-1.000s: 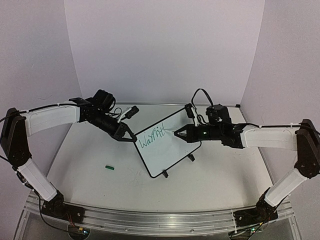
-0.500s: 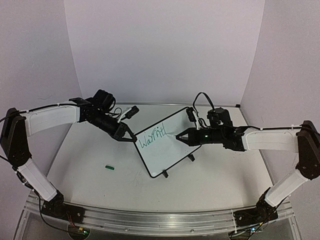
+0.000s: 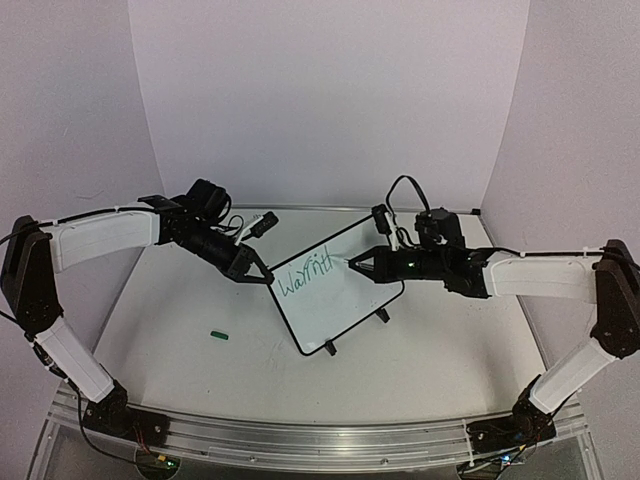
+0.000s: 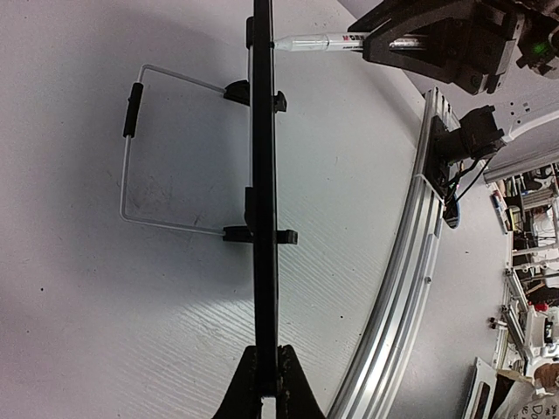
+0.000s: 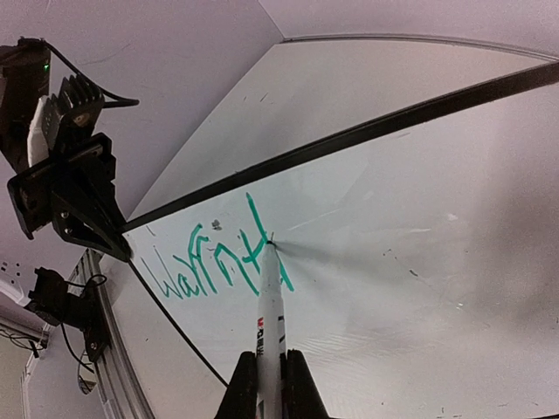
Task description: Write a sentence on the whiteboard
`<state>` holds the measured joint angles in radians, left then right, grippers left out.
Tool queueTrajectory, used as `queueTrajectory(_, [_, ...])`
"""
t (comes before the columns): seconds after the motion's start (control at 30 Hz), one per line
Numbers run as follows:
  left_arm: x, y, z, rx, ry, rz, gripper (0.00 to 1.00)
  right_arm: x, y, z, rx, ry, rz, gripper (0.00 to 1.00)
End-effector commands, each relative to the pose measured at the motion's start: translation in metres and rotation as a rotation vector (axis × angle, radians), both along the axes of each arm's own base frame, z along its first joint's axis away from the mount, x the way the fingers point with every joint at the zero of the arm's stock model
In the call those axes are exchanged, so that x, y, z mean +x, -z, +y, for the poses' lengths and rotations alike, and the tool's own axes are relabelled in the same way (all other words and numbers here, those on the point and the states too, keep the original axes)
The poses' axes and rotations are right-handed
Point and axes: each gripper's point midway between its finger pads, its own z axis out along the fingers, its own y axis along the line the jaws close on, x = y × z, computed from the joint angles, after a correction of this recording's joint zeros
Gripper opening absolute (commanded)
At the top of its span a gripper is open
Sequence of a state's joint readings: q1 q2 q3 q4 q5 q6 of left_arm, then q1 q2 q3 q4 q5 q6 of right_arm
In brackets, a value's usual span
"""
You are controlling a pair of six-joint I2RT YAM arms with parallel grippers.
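Item: small rectangular whiteboard (image 3: 335, 290) with a thin black frame and rounded corners.
Position: stands on its two black feet, leaning back, near the middle of the pale grey desk (image 3: 450, 350).
Surface: green handwriting (image 5: 218, 262) runs across the upper part of the whiteboard; the letters are hard to read.
Back of whiteboard: a thin grey wire loop (image 4: 131, 157) with a short black sleeve juts out behind it.
Left gripper (image 3: 262, 275): black, at the whiteboard's left corner, pressed together on the frame edge.
Right gripper (image 5: 269, 384): black, at the whiteboard's right side, pinching a slim white marker pen (image 5: 271, 314) by its barrel.
Marker tip: touches the whiteboard at the right end of the green handwriting.
Loose piece: a small green oblong piece (image 3: 220, 335) lies flat on the desk, well apart from the whiteboard, off its left side.
Surround: plain pale walls stand behind the whiteboard.
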<state>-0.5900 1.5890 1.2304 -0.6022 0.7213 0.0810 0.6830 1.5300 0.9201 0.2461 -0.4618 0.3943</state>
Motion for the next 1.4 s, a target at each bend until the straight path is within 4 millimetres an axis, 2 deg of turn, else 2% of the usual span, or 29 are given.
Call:
queueTrajectory(0.0, [-0.012, 0.005, -0.006, 0.028, 0.059, -0.01, 0.0, 0.013, -0.014, 0.005, 0.028, 0.024, -0.041, 0.0])
queueTrajectory(0.37, [-0.012, 0.005, -0.006, 0.026, 0.06, -0.01, 0.0, 0.014, -0.017, -0.008, 0.018, 0.087, -0.057, 0.0])
queueTrajectory(0.57, [-0.013, 0.005, -0.006, 0.027, 0.06, -0.009, 0.0, 0.011, -0.008, -0.006, 0.009, 0.067, -0.031, 0.0])
queueTrajectory(0.97, [-0.012, 0.006, -0.006, 0.027, 0.061, -0.007, 0.0, -0.001, 0.008, -0.016, -0.011, 0.071, 0.003, 0.0])
queueTrajectory(1.07, [-0.013, 0.006, -0.007, 0.028, 0.063, -0.005, 0.0, -0.003, 0.001, -0.016, 0.002, 0.063, -0.007, 0.0])
queueTrajectory(1.27, [-0.013, 0.007, -0.007, 0.028, 0.062, -0.004, 0.0, -0.008, -0.034, -0.02, 0.057, 0.067, -0.067, 0.0])
queueTrajectory(1.37, [-0.013, 0.007, -0.007, 0.027, 0.062, -0.005, 0.0, -0.004, -0.037, -0.024, 0.037, 0.096, -0.079, 0.0])
